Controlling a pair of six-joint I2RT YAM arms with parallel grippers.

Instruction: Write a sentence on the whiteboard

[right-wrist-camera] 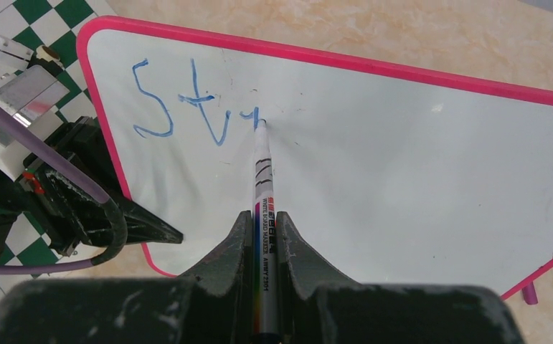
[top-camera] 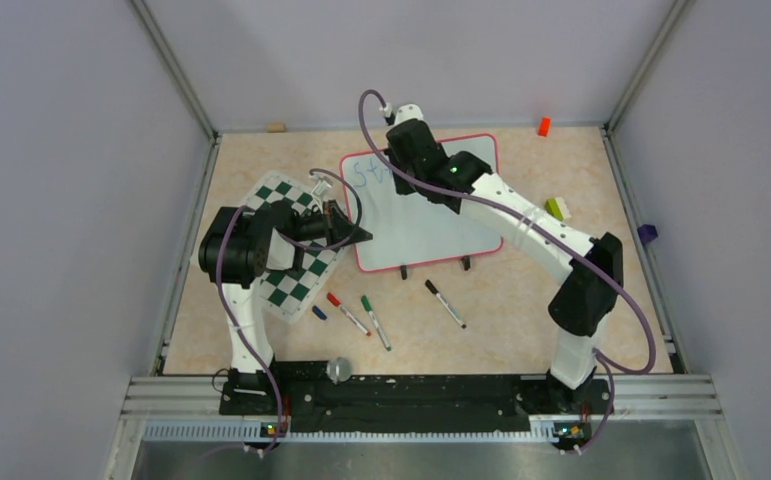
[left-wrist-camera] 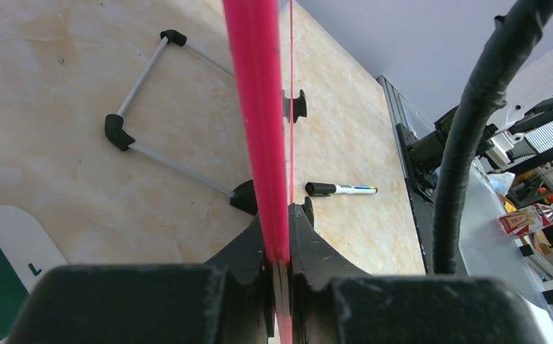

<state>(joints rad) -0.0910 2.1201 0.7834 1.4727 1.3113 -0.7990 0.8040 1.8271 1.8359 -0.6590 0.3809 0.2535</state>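
Found the large glossy white board with rounded corners and a thin pink frame [top-camera: 431, 225] on the beige tabletop [top-camera: 521, 320], its two black clips on the edge nearest the arm bases. Read only the first blue handwritten letters [right-wrist-camera: 187, 107], roughly "Str", in its far left corner. Saw the white-barrelled marker [right-wrist-camera: 262, 172] pinched tight in the right gripper [right-wrist-camera: 262, 218], tip touching the board at the last stroke's end. Saw the left gripper [left-wrist-camera: 279, 236] clamped on the frame at the board's left edge, above the green-and-white checkered mat [top-camera: 286, 285] beside it. Noted a black-capped loose marker [top-camera: 445, 303] just off the clip edge. Judged the writing barely begun, mid first word. Judged the next move to call for light, even tip pressure carried rightward, with the board held firm.
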